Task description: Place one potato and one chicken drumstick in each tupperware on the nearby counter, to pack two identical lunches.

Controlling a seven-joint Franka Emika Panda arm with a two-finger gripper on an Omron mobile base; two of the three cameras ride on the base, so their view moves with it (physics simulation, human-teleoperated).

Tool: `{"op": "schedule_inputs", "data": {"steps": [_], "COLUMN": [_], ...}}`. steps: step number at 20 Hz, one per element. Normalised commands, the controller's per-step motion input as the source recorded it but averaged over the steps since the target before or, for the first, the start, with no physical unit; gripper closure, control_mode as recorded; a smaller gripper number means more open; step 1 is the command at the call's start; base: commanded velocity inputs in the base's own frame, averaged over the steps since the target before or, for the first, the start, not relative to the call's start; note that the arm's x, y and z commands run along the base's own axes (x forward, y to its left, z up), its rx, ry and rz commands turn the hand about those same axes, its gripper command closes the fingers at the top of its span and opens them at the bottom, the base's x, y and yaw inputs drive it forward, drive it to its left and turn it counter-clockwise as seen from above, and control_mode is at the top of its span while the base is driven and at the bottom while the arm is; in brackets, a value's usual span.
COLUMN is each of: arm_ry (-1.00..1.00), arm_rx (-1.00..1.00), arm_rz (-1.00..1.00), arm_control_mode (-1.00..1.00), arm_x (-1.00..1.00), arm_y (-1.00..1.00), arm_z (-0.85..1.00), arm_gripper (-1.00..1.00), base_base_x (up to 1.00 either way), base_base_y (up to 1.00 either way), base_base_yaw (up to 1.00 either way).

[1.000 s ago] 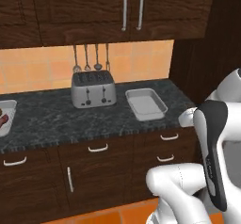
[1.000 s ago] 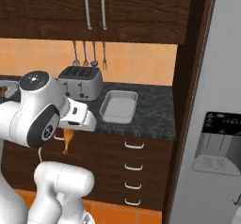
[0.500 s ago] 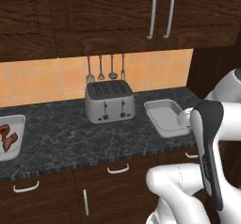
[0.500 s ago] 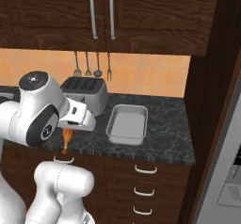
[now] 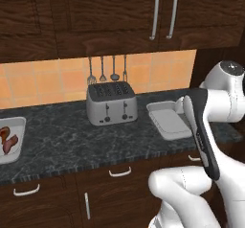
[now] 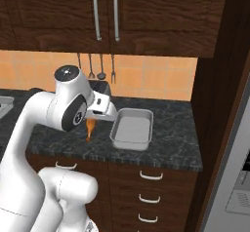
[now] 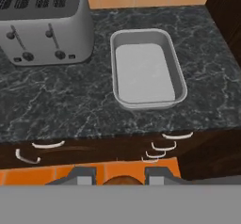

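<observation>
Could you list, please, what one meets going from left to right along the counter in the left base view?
A pale tray with reddish pieces in it → the silver toaster → an empty tupperware → the robot's white arm.

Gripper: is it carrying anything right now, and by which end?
The gripper is shut on the chicken drumstick, gripping its upper end; the rest hangs down, tapering to a thin tip.
</observation>
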Motion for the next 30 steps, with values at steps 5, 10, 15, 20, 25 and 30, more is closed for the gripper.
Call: {"op": "schedule_inputs", "data": {"steps": [5,10,15,20,25,30], "arm_ry": [0.00,0.00,0.00,0.00,0.00,0.00], "arm_rx": [0.00,0.00,0.00,0.00,0.00,0.00], "arm_rz": [0.00,0.00,0.00,0.00,0.00,0.00], "arm_control_mode": [-1.00,-1.00,-1.00,-1.00,-1.00,-1.00], "arm_x": [0.94,0.71,0.82,0.51,0.37,0.44], "arm_y": [-0.29,-0.37,-0.08,-0.10,-0.18,0.00], "arm_z": [-0.27,-0.50,-0.58,-0.44,-0.34,-0.30], "arm_gripper": [1.00,1.00,1.00,1.00,1.00,1.00], "base_base_x": [0.00,0.00,0.00,0.00,0.00,0.00], "base_base_y": [0.00,0.00,0.00,0.00,0.00,0.00], "base_base_yaw": [0.00,0.00,0.00,0.00,0.00,0.00]}}
